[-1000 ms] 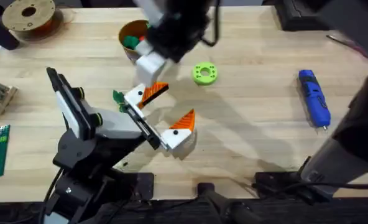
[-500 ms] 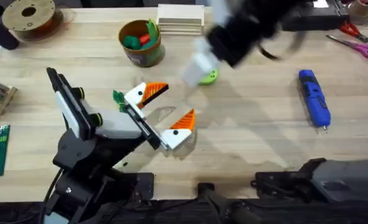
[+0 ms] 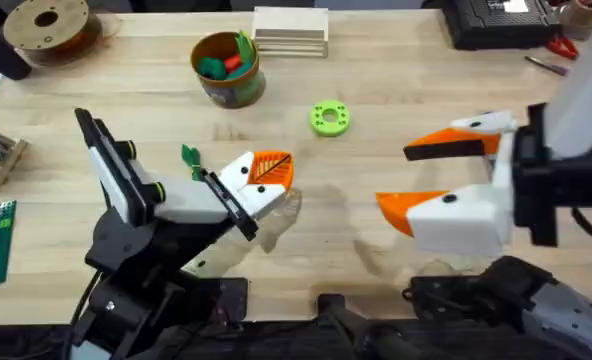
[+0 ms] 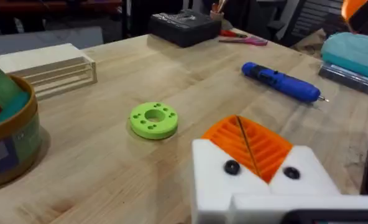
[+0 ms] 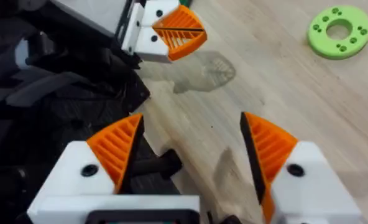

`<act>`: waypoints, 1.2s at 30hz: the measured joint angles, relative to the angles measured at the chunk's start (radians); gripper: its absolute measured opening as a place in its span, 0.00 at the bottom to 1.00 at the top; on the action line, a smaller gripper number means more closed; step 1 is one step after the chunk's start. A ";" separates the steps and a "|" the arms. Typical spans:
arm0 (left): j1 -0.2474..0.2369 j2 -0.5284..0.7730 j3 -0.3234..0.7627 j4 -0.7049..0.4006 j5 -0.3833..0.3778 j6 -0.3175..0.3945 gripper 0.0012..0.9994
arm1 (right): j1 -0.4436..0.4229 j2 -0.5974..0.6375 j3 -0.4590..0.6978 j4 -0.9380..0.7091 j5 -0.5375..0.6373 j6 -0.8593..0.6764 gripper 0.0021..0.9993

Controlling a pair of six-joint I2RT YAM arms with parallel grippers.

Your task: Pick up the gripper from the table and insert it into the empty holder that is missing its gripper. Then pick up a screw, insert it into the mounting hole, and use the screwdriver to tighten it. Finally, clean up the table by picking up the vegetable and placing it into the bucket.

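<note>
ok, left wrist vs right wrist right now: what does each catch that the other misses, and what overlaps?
Left wrist view: the blue screwdriver lying on the table, the bucket with toy vegetables at the edge, a pale wooden box, and scissors at the far end.

Right wrist view: the right gripper, fingers spread with nothing between them, and the left arm's dark body.

Both: the green ring disc and the left gripper's closed orange ribbed pads.

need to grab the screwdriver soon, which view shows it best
The left wrist view: the screwdriver lies whole on the table, metal tip visible. Overhead, the right hand covers most of it.
</note>
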 joint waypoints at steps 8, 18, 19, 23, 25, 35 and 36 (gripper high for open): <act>0.000 0.000 0.000 0.006 0.000 0.000 0.00 | -0.002 -0.020 -0.003 -0.011 0.122 0.007 0.91; 0.000 0.000 -0.001 0.039 0.000 0.001 0.00 | -0.340 0.040 -0.005 -0.070 0.360 -0.044 0.91; 0.000 0.000 -0.001 0.027 0.000 0.000 0.00 | -0.399 0.059 -0.005 -0.067 0.371 -0.061 0.91; 0.000 0.000 -0.001 0.001 0.000 0.000 0.00 | -0.624 0.161 -0.006 -0.018 0.402 -0.105 0.91; 0.000 0.000 -0.001 0.001 0.000 0.000 0.00 | -0.713 0.215 -0.006 0.020 0.411 -0.116 0.92; 0.000 0.000 -0.001 0.001 0.000 0.000 0.00 | -0.877 0.596 -0.007 0.072 0.428 -0.416 0.92; 0.000 0.000 -0.001 0.001 0.000 0.000 0.00 | -0.880 0.622 -0.007 0.080 0.429 -0.437 0.92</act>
